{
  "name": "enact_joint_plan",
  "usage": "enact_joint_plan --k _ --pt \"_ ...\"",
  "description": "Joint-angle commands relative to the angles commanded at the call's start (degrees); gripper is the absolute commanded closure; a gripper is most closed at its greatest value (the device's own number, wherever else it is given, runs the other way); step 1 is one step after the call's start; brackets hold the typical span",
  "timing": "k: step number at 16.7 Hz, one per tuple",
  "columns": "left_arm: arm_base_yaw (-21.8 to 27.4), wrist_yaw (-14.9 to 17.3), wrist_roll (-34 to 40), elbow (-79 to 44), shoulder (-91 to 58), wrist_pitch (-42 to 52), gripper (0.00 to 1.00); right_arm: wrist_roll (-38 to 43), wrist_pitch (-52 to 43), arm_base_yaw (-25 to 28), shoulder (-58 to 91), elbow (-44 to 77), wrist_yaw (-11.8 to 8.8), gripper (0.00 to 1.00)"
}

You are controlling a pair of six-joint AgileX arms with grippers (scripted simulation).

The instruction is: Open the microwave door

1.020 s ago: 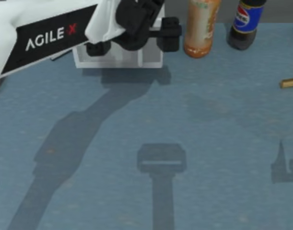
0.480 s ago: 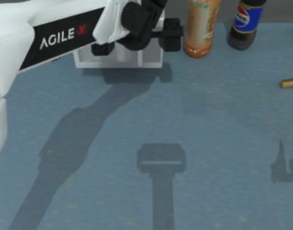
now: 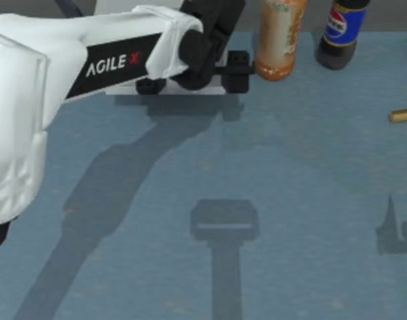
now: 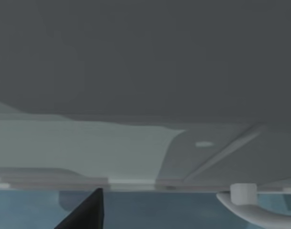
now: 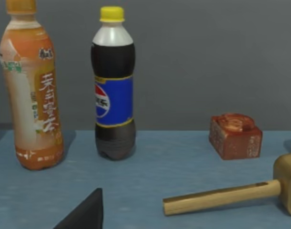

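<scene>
One microwave is sitting at the top view's upper left, largely under the left arm. The left gripper is reaching over its front; finger spread cannot be told. In the left wrist view the microwave door is filling the frame, white handle at lower right. Two bottles: orange bottle, cola bottle. One wooden mallet and one red block are lying farther right. One of the right gripper's fingertips is showing.

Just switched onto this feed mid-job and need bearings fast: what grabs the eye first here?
The big white left arm sweeps in from the top view's left, its black hand up against the microwave at the far edge. Beside it to the right stand an orange tea bottle and a cola bottle. The right wrist view adds a wooden mallet and a red block.
</scene>
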State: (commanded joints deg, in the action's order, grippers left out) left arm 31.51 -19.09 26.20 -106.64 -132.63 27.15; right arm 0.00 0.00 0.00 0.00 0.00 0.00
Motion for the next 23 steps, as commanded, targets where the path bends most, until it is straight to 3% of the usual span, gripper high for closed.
enact_joint_plan --k 13,21,23 --pt "0.0 0.0 0.0 0.0 0.0 0.0 0.98 0.0 0.0 0.0 0.0 0.0 0.0 0.00" --pt "0.0 0.0 0.0 0.0 0.0 0.0 1.00 0.0 0.0 0.0 0.0 0.0 0.0 0.00" --pt "2.0 0.7 0.2 3.4 1.7 0.4 1.00 0.0 0.0 0.0 0.0 0.0 0.0 0.00"
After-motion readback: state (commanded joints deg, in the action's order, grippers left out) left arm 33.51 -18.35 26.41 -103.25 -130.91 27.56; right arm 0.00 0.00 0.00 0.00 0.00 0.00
